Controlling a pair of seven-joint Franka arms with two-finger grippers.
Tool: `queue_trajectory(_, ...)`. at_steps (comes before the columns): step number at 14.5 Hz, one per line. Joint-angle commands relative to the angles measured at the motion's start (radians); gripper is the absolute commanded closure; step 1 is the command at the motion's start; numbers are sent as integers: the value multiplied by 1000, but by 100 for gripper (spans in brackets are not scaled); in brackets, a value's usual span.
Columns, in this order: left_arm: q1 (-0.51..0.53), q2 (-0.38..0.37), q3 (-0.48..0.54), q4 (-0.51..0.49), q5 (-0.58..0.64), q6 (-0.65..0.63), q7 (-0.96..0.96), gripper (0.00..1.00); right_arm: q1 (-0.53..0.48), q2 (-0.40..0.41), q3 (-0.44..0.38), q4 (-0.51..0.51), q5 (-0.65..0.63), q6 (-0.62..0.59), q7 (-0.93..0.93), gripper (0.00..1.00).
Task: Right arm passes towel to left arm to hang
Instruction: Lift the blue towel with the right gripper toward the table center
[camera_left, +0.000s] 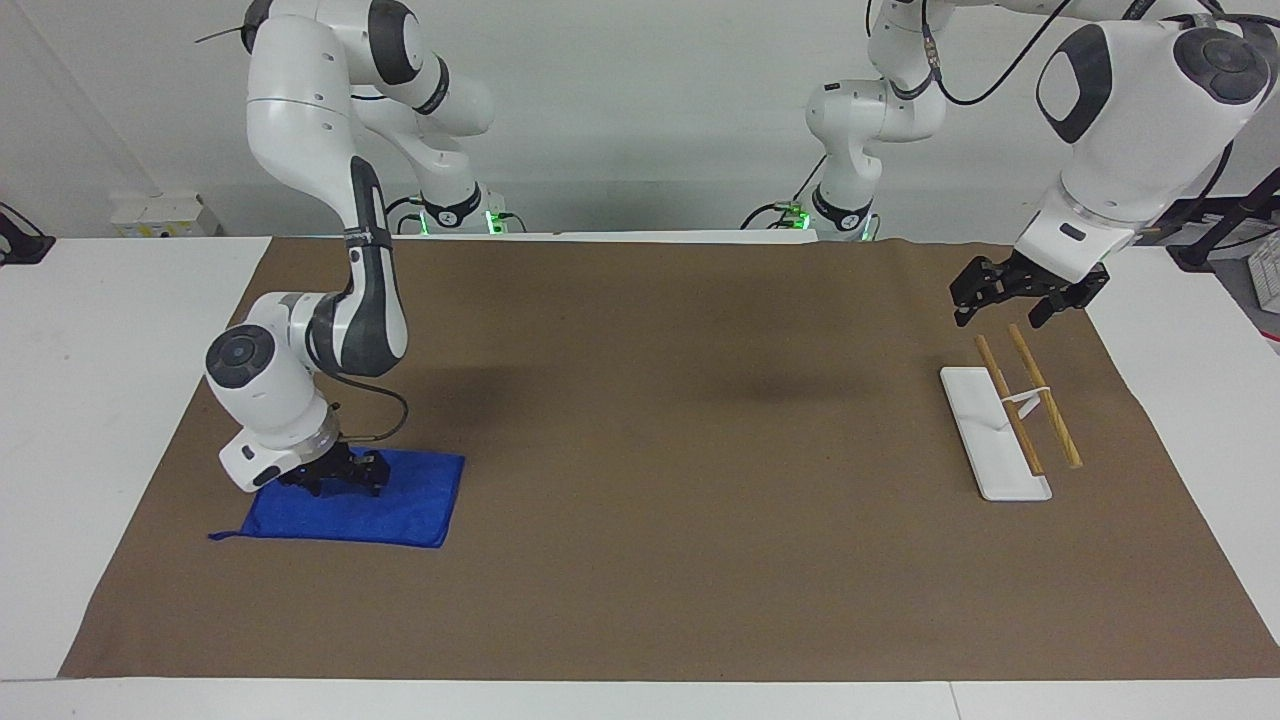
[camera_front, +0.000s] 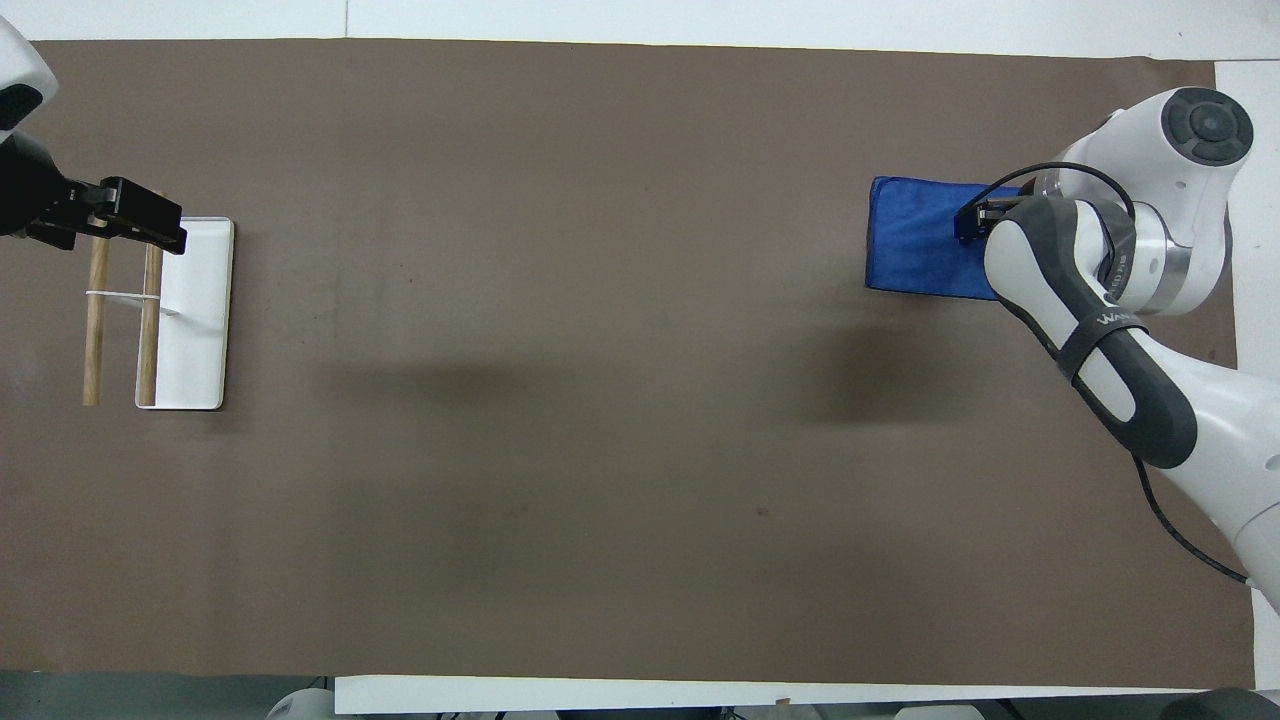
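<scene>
The blue towel (camera_left: 400, 505) lies flat on the brown mat at the right arm's end of the table, its thin tail (camera_left: 225, 537) at a corner. It also shows in the overhead view (camera_front: 915, 245). My right gripper (camera_left: 338, 487) is down on the middle of the towel, fingers spread; in the overhead view (camera_front: 972, 222) the arm hides most of it. The rack has a white base (camera_left: 985, 440) and two wooden rods (camera_left: 1045, 410), and stands at the left arm's end. My left gripper (camera_left: 1000, 320) waits open and empty, raised over the rack.
The brown mat (camera_left: 680, 450) covers most of the white table. In the overhead view the rack base (camera_front: 195, 330) and rods (camera_front: 95, 330) lie under my left gripper (camera_front: 105, 225). The right arm's elbow hangs over the mat beside the towel.
</scene>
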Motion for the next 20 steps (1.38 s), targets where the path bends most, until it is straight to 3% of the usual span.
queue_trajectory(1,0,-17,-3,-24,16,-5,-2,1,-10,0,8,-12,22,23,5,8)
queue_trajectory(4,0,-17,-3,-24,16,-5,-2,1,-12,-1,9,-31,23,26,3,10)
queue_trajectory(6,0,-19,-4,-24,16,-5,-2,1,-13,-1,9,-34,23,26,2,18)
queue_trajectory(7,0,-19,-4,-24,16,-5,0,2,-13,-1,9,-34,22,26,-7,30)
queue_trajectory(10,0,-19,-4,-30,16,-13,0,2,-12,-1,9,-29,23,9,-12,81)
queue_trajectory(11,0,-22,-4,-30,16,-13,0,2,-13,-1,9,-28,23,7,-12,94)
queue_trajectory(12,0,-23,-4,-30,16,-13,0,2,-13,-1,9,-26,23,6,-12,100)
queue_trajectory(14,0,-23,-4,-30,16,-13,-2,2,-6,-1,11,6,23,-50,-12,100)
queue_trajectory(20,0,-23,-4,-30,16,-11,-3,5,5,-6,22,256,126,-455,3,100)
